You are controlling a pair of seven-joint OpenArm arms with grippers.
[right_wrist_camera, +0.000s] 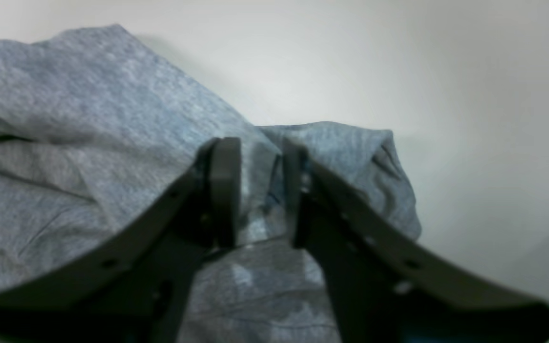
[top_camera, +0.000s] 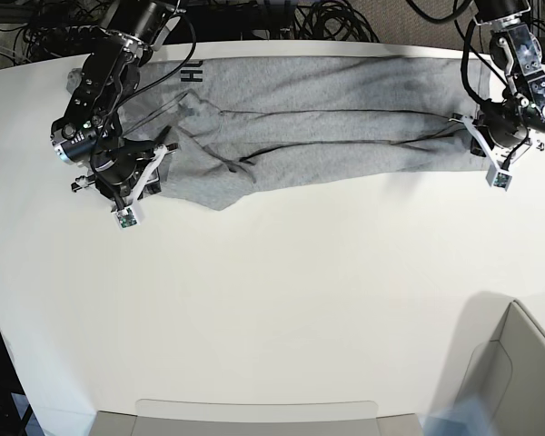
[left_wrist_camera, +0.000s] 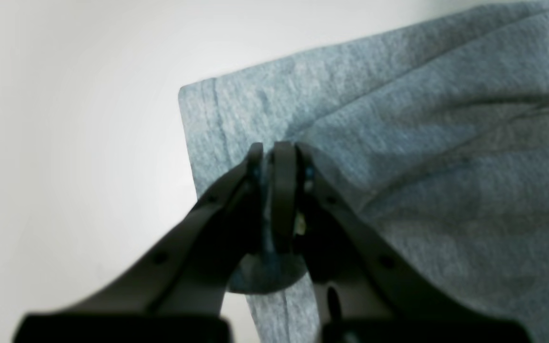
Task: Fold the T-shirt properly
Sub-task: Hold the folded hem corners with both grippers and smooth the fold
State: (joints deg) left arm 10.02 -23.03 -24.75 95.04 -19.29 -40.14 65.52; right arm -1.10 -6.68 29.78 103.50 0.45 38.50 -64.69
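The light grey T-shirt (top_camera: 318, 127) lies stretched sideways along the far part of the white table (top_camera: 282, 291), rumpled with long creases. A bit of black lettering (top_camera: 193, 74) shows near its far left corner. My left gripper (top_camera: 468, 127) sits at the shirt's right end. In the left wrist view it (left_wrist_camera: 281, 159) is shut on a fold of the cloth (left_wrist_camera: 422, 143) near a hemmed corner. My right gripper (top_camera: 162, 156) sits at the shirt's left end. In the right wrist view it (right_wrist_camera: 259, 190) is partly open over a raised ridge of cloth (right_wrist_camera: 88, 119).
A pale open box (top_camera: 518, 372) stands at the table's near right corner. A flat pale tray edge (top_camera: 254, 413) lies along the near edge. Black cables (top_camera: 327, 18) run behind the table's far edge.
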